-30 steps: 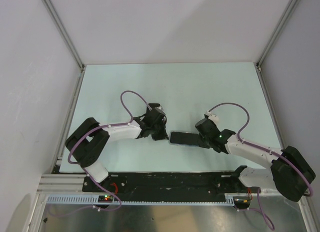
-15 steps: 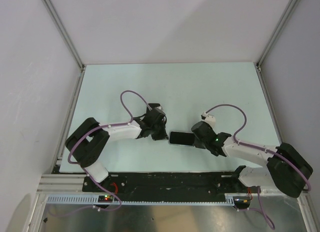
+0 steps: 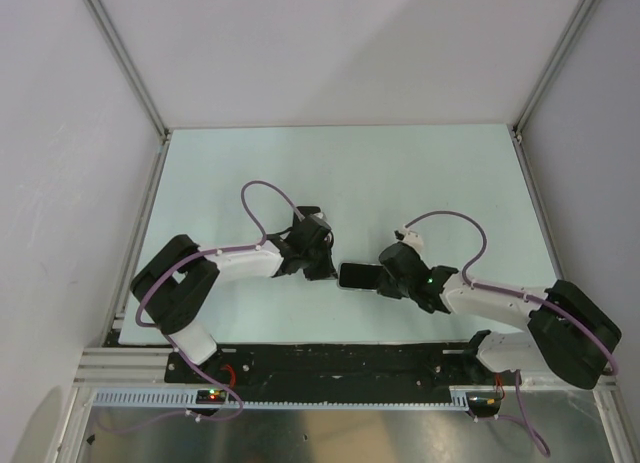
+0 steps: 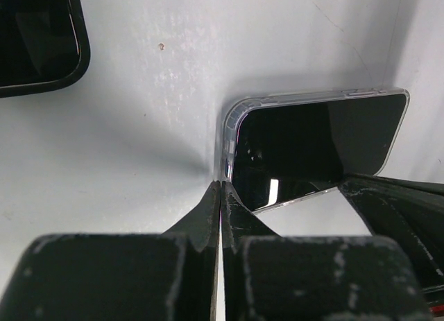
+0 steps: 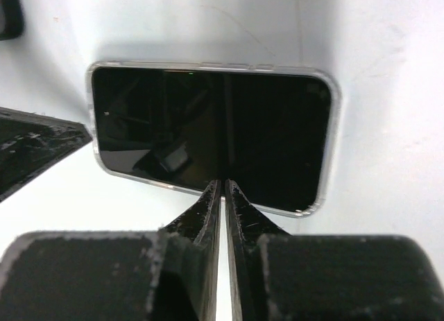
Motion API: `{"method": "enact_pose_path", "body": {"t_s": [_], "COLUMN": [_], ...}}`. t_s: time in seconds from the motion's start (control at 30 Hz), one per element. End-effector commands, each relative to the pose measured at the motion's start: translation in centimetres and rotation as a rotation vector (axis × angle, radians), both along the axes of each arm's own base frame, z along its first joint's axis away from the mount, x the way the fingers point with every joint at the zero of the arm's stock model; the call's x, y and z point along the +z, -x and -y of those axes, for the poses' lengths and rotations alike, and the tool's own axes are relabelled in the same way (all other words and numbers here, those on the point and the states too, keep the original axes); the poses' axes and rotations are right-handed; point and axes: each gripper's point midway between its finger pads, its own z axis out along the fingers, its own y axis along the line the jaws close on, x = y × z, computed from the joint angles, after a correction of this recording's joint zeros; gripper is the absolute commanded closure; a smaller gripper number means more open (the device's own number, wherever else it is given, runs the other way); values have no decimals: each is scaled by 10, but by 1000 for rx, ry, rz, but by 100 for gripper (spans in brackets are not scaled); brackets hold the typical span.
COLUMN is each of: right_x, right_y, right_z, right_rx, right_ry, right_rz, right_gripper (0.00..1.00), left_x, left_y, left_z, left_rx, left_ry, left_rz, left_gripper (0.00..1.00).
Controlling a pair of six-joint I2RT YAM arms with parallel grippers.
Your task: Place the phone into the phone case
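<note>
Lying flat: two phones [image 4: 312, 144] [image 4: 35, 37], one case [image 4: 228, 130].

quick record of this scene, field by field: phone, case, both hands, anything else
phone: black rectangular phone, glossy face up, lying inside the case
case: clear see-through phone case, rim showing around the phone
left hand: shut, tips at the case's corner
right hand: shut, tips at the phone's long edge
other: second black phone, lying apart

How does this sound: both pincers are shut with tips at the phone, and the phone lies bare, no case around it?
Not bare: the right wrist view shows the clear phone case rimming the phone. The left pincer and right pincer are indeed shut, tips at the phone.
</note>
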Motion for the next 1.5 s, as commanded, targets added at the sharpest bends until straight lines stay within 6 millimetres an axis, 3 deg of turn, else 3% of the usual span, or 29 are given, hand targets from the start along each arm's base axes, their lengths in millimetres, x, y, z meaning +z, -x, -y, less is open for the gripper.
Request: {"method": "enact_pose_path", "body": {"t_s": [0.0,0.17,0.43,0.63,0.87,1.1,1.33,1.47], "right_x": [-2,26,19,9,-6,-13,-15,-12], "right_y": [11,6,30,45,45,17,-45,-88], "right_z": [34,35,62,57,36,17,26,25], "right_rx": [20,-13,-82,-63,-38,-39,-93,-93], "right_ry": [169,145,144,100,42,2,39,54], "right_rz": [-76,-22,-41,-86,-120,-111,-90,-84], "right_gripper": [88,87,92,94,95,96,97,98], "left_x": [16,29,62,51,25,11,9,9], "left_y": [-7,-17,-68,-97,-92,-74,-63,-70], "left_z": [9,7,21,43,42,32,22,21], "left_rx": [-11,-4,1,-77,-117,-150,-167,-157], "left_ry": [36,33,-15,-85,-128,-139,-141,-133], "left_rz": [52,94,206,221,167,120,91,85], "left_gripper": [99,98,93,90,91,91,92,92]}}
